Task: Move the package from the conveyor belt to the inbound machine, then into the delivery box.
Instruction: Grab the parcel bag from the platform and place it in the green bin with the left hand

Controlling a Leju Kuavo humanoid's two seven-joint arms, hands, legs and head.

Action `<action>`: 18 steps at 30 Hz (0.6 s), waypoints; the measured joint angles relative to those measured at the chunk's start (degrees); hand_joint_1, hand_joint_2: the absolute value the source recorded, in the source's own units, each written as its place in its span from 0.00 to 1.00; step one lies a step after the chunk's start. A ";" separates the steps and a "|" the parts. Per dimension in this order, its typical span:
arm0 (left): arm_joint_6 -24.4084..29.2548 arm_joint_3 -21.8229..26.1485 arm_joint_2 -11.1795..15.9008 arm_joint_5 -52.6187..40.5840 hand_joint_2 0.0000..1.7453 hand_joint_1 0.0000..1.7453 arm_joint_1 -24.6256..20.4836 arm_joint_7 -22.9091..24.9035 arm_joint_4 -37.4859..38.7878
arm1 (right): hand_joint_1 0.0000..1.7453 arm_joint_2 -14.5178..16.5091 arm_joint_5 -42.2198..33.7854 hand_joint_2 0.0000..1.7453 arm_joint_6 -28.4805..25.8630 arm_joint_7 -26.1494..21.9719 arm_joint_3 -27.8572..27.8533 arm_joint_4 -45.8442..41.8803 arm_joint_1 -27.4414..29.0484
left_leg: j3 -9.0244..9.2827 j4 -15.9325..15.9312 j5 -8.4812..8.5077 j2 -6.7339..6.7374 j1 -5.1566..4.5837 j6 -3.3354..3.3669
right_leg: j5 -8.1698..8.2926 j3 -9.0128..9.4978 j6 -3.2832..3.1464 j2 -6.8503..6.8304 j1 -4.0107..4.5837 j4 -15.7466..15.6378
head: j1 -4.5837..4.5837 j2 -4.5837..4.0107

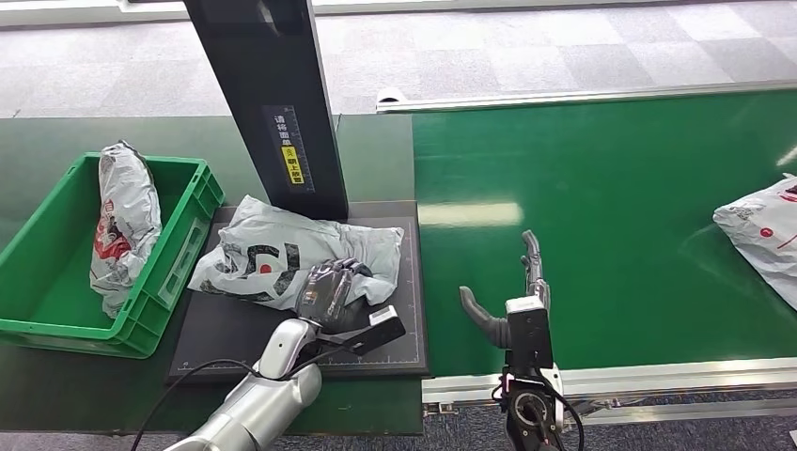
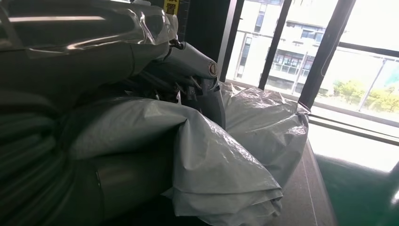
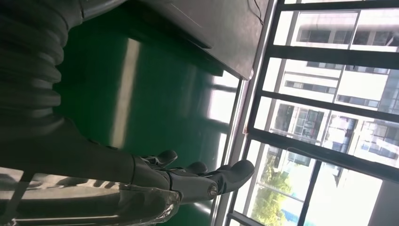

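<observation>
A grey plastic package (image 1: 273, 249) with black print lies on the black scanning plate (image 1: 235, 338) of the inbound machine, at the foot of its dark pillar (image 1: 273, 94). My left hand (image 1: 329, 293) grips the package's near edge. In the left wrist view the bag's folds (image 2: 221, 160) are bunched between the hand's thumb and fingers (image 2: 188, 61). My right hand (image 1: 512, 301) hovers open over the near edge of the green conveyor belt (image 1: 611, 207), fingers stretched out (image 3: 188, 181), holding nothing. The green delivery box (image 1: 188, 188) stands left of the plate.
A grey package with red print (image 1: 127, 221) leans inside the green box. A third white package (image 1: 766, 230) lies at the belt's far right edge. The belt's metal rail (image 1: 658, 376) runs along the near side.
</observation>
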 joint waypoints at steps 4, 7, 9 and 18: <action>2.57 0.78 -0.01 1.07 1.00 1.00 0.61 -1.67 -0.24 | 0.00 -0.01 -0.02 1.00 -0.16 -0.04 -0.34 -0.52 0.38 | 0.00 0.00 0.00 0.01 0.00 0.00 | 0.00 -0.01 0.00 0.01 0.00 0.00 | 0.01 0.00; 4.99 2.03 -0.03 3.35 1.00 1.00 2.94 -5.77 -3.52 | 0.00 -0.05 -0.29 1.00 -0.94 -0.24 -0.50 -0.65 0.71 | -0.03 0.00 0.00 0.02 0.00 0.00 | 0.00 -0.07 0.00 0.02 0.00 0.00 | 0.00 0.00; 5.55 3.27 -0.06 4.36 1.00 1.00 5.67 -8.75 -8.72 | 0.00 -0.13 -0.63 1.00 -1.60 -0.39 -0.56 -0.72 1.04 | -0.11 0.00 0.00 0.02 0.00 0.00 | 0.00 -0.15 0.00 0.02 0.00 0.00 | 0.00 0.00; 5.85 8.60 -2.45 9.68 1.00 1.00 15.88 -25.08 -38.23 | 0.00 -0.40 -1.49 1.00 -3.11 -1.20 -0.90 -1.22 2.22 | -0.39 0.01 -0.01 0.03 0.00 0.00 | 0.00 -0.42 0.00 0.02 0.00 0.00 | 0.00 0.00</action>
